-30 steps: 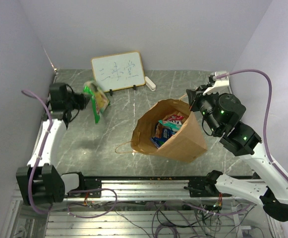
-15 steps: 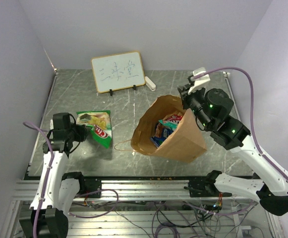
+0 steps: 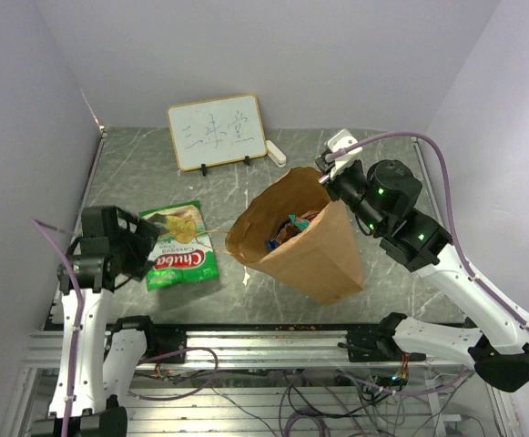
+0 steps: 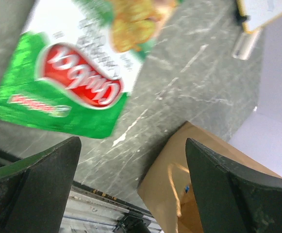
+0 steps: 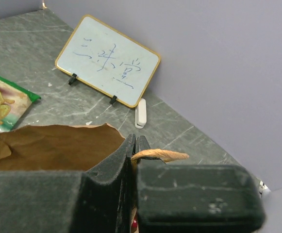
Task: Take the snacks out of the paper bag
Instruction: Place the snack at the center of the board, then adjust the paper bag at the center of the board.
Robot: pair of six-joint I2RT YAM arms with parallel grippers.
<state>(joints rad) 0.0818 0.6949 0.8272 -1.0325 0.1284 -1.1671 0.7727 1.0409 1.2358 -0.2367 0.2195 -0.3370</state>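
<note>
The brown paper bag leans on the table with its mouth up and to the left. Blue and red snacks show inside it. My right gripper is shut on the bag's far rim and twisted handle, holding it up. A green snack packet lies flat on the table left of the bag. My left gripper stands open just left of that packet, nothing between its fingers. In the left wrist view the green packet lies ahead of the jaws and the bag is at lower right.
A white framed board with writing stands at the back, with a small white eraser beside it. Grey walls close in the back and both sides. The bag's loose loop handle lies towards the green packet.
The left arm brought the green packet down from the air to the table and let go, its jaws opening wide. The right gripper pulled the bag's rim left, tilting the bag.
</note>
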